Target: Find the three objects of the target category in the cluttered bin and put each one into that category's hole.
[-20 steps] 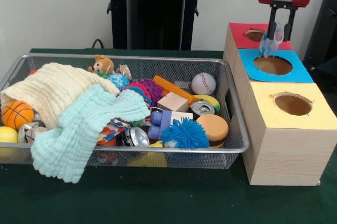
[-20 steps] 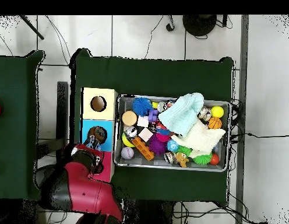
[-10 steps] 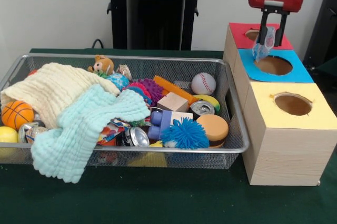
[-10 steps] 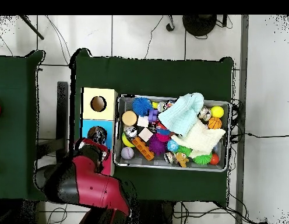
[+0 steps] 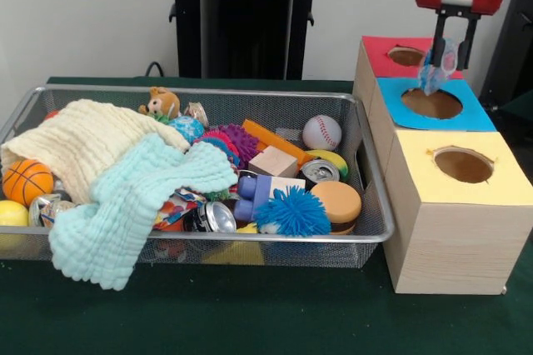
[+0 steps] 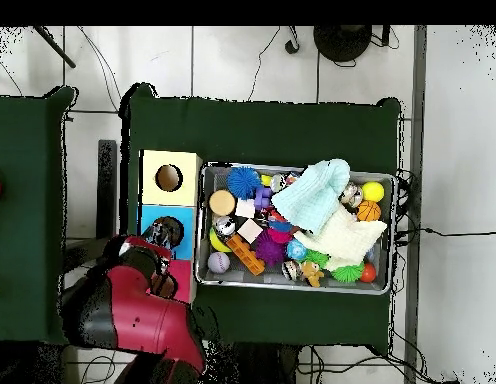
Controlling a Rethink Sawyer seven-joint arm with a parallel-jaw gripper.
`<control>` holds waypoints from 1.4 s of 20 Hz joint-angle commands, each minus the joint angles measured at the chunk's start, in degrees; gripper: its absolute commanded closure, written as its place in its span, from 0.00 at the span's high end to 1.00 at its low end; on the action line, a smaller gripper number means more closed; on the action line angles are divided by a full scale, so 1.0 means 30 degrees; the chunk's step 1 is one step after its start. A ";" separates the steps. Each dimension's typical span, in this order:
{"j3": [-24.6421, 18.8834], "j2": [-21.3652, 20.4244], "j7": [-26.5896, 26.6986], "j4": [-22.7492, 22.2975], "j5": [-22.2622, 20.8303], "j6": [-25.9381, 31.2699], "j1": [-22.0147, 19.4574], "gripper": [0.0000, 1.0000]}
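My gripper [image 5: 450,57] hangs at the top right, shut on a small see-through bottle [image 5: 436,70] with a blue label. The bottle hangs just above the far edge of the round hole [image 5: 432,103] in the blue-topped box. In the overhead view the red arm [image 6: 132,305] covers most of the gripper, but not the bottle. The wire mesh bin [image 5: 208,92] stands to the left, full of toys, and it also shows in the overhead view [image 6: 292,286]. No other see-through bottle shows in the bin.
A red-topped box [image 5: 385,45] and a yellow-topped box [image 5: 500,184] flank the blue one, each with a hole. A cream cloth [image 5: 83,142] and a mint cloth [image 5: 133,205] cover the bin's left half. Silver cans [image 5: 219,217], balls and blocks fill the right half.
The gripper swung left over the blue box, then back right. The bottle stays in its grip. Nothing in the bin has moved.
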State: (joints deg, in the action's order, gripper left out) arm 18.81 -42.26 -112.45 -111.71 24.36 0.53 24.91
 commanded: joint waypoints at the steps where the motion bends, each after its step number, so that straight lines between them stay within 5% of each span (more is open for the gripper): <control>1: 0.0677 0.0688 -0.3860 0.2294 0.1194 0.3308 0.0905 0.00; 6: 0.0057 0.0760 -0.3739 0.2024 0.1002 0.2445 0.0466 0.00; 14: -0.2048 0.0947 -0.2747 0.1123 -0.0995 -0.0685 -0.2045 0.00; 18: -0.0817 0.1105 -0.2281 0.1460 -0.1687 -0.1469 -0.1544 0.00; 28: -0.1624 0.1208 -0.2599 0.1234 -0.2614 -0.2486 -0.2283 0.00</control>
State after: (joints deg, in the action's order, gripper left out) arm 19.57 -40.82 -112.45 -108.30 19.98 -3.52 20.26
